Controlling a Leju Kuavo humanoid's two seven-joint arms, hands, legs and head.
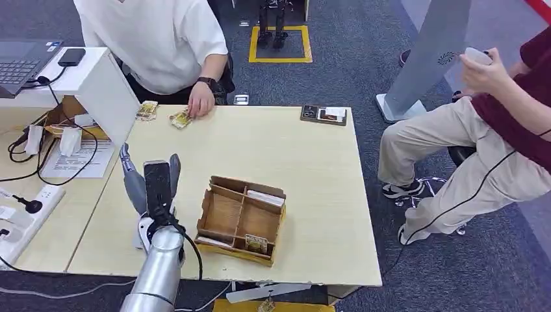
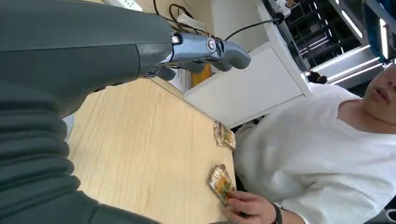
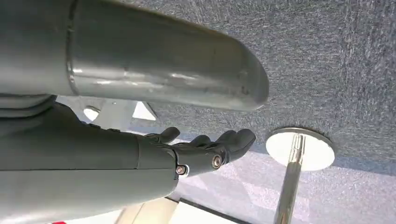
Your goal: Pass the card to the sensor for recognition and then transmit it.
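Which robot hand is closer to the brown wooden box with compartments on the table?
Left. The left hand is raised above the table just beside the brown wooden box. The right hand hangs over grey carpet, away from the table.

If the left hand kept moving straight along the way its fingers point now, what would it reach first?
Probably the white box: the left hand points toward its side panel, left of the two cards. Height above the table is unclear.
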